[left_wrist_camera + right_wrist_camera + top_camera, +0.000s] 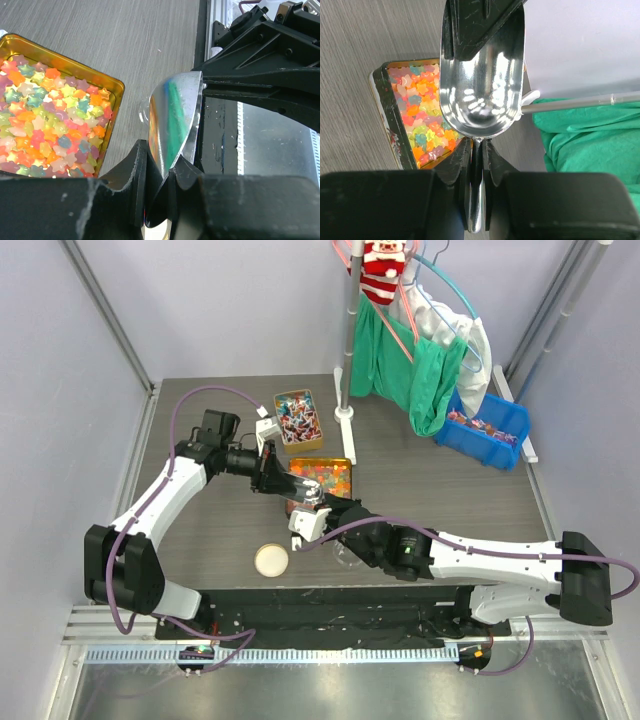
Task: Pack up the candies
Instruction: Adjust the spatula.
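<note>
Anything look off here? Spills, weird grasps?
One oddity: both grippers are on the same metal scoop. The left gripper pinches the bowl's rim while the right gripper is shut on the handle, like a handover. The scoop is empty. No spill visible around the tin of star jellies.

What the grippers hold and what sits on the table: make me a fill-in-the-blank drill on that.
1. The right gripper is shut on the scoop's ____.
2. The scoop's bowl is ____.
3. The gold tin holds ____-shaped jellies.
4. The bin at the table's far right is ____.

Missing words: handle; empty; star; blue.
</note>
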Controlling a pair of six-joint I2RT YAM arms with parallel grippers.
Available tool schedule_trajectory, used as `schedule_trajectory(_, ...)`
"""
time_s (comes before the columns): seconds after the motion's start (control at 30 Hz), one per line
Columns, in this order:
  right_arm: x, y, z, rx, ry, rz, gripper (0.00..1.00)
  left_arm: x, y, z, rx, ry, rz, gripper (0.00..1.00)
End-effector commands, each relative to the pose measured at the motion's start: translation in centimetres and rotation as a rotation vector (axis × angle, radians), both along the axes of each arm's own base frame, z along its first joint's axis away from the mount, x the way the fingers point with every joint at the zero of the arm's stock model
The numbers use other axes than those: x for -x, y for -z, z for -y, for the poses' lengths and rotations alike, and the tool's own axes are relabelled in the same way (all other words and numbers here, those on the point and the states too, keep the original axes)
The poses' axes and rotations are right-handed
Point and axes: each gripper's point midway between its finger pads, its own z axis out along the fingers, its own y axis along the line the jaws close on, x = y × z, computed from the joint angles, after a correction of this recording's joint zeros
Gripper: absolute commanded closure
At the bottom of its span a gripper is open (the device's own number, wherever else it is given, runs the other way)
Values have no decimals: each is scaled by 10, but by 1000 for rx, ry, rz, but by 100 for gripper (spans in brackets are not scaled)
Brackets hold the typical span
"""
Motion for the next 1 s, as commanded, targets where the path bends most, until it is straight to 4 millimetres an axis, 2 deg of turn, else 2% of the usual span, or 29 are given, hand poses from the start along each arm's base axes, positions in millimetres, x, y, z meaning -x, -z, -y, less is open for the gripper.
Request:
schedule_trajectory(0.0, 1, -30, -12, -113, -31, 57, 99, 13, -13, 8, 56, 65, 3, 100)
schedule_trajectory(0.07, 2, -27, -11, -106, -34, 53, 99, 12, -13, 8, 55, 62, 6, 96)
schedule_trajectory(0.13, 3, -25, -10, -103, -40, 51, 99, 11, -12, 8, 51, 58, 4, 85)
schedule_trajectory(0.17, 3, -25, -9, -104, -41, 50, 99, 11, -12, 8, 52, 57, 5, 67)
schedule_trajectory(0.23, 4, -24, -7, -104, -45, 47, 99, 9, -11, 9, 45, 48, 6, 40)
schedule_trajectory(0.27, 5, -24, -7, -101, -47, 48, 99, 8, -11, 8, 41, 42, 0, 19)
schedule_trajectory(0.37, 6, -23, -4, -96, -47, 46, 99, 1, -11, 6, 17, 14, 22, 0)
schedule_trajectory(0.53, -6, -18, 9, -72, 11, 55, 99, -25, -20, -5, 24, -94, 51, 0)
schedule_trajectory(0.7, -27, -17, 25, -75, 95, 52, 99, -57, -31, -32, 10, -301, 139, 0)
schedule_trajectory(0.87, -53, -35, 51, -120, 211, 76, 99, -93, 0, -58, -144, -528, 223, 0)
schedule_trajectory(0.9, -56, -43, 56, -146, 232, 84, 99, -105, 14, -69, -213, -597, 228, 0)
schedule_trajectory(0.97, -66, -53, 70, -177, 281, 97, 99, -114, 28, -74, -297, -637, 261, 0)
